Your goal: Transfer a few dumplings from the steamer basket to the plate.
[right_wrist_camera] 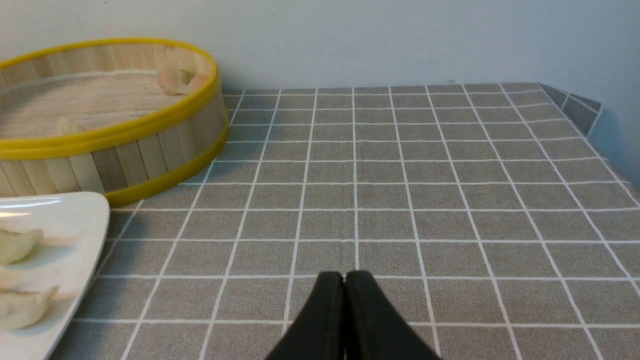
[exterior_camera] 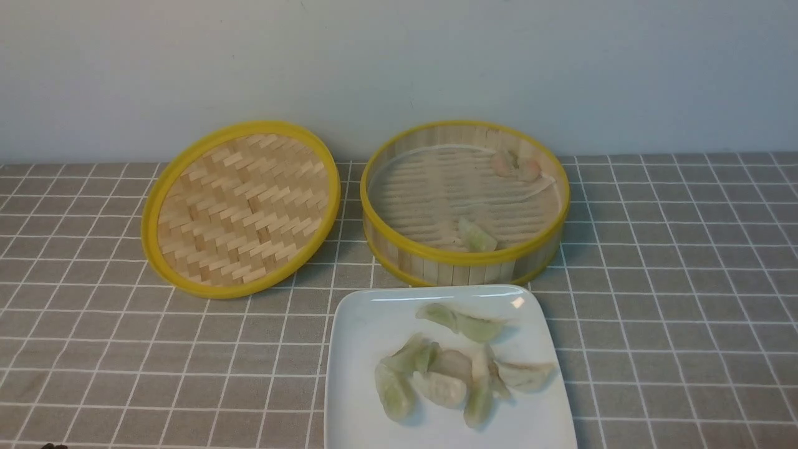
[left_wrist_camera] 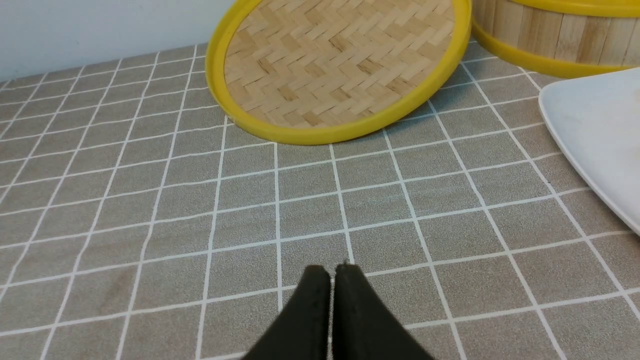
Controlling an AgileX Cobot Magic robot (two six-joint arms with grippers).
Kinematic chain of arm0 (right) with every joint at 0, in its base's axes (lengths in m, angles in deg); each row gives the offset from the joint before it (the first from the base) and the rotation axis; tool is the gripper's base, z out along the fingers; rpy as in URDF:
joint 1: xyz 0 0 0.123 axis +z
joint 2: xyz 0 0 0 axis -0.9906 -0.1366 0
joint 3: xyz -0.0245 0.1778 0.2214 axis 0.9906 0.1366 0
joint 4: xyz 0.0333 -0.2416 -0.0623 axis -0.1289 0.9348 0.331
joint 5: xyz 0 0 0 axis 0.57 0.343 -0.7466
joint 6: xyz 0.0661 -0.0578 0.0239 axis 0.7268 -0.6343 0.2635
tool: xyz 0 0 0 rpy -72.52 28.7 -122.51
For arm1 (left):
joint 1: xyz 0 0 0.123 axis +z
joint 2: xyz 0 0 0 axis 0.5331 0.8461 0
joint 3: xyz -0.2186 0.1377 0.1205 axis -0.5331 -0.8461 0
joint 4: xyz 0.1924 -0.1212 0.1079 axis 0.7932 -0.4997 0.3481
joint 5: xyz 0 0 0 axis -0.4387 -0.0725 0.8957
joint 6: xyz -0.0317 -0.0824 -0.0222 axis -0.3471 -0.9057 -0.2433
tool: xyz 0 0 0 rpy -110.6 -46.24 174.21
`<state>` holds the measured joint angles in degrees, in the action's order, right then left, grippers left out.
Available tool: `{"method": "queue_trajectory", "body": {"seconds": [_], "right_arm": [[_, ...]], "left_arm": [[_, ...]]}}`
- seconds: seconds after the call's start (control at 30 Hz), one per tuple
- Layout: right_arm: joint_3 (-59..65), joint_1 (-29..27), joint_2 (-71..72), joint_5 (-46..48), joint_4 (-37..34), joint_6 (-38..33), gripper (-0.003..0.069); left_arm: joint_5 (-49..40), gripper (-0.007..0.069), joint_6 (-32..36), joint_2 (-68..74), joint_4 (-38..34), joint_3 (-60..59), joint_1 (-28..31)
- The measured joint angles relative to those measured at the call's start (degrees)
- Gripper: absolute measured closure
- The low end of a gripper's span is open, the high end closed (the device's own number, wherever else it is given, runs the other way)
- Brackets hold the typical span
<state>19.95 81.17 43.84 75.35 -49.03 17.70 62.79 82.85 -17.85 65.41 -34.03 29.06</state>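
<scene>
The steamer basket point(exterior_camera: 464, 265) stands at the back centre of the table. Inside it lie a pale green dumpling point(exterior_camera: 477, 237) near the front wall and pinkish ones point(exterior_camera: 516, 166) at the back right. The white plate point(exterior_camera: 368, 324) sits in front of the basket with several dumplings point(exterior_camera: 439, 374) piled on it. My left gripper point(left_wrist_camera: 332, 270) is shut and empty above bare cloth, left of the plate point(left_wrist_camera: 595, 130). My right gripper point(right_wrist_camera: 344, 276) is shut and empty above bare cloth, right of the plate point(right_wrist_camera: 75, 220) and basket point(right_wrist_camera: 150, 155). Neither arm shows in the front view.
The flat woven lid point(exterior_camera: 240, 209) leans tilted to the left of the basket. A grey checked cloth point(exterior_camera: 673, 299) covers the table. A pale wall runs close behind the basket, and the table's right end point(right_wrist_camera: 585, 107) shows in the right wrist view.
</scene>
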Motion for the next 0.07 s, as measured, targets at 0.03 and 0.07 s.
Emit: {"method": "queue_trajectory", "body": {"seconds": [0.03, 0.07], "right_arm": [[0.0, 0.0, 0.0, 0.0, 0.0, 0.0, 0.0673], [0.0, 0.0, 0.0, 0.0, 0.0, 0.0, 0.0673]], "left_arm": [[0.0, 0.0629, 0.0, 0.0, 0.0, 0.0, 0.0], [0.0, 0.0629, 0.0, 0.0, 0.0, 0.0, 0.0]]}}
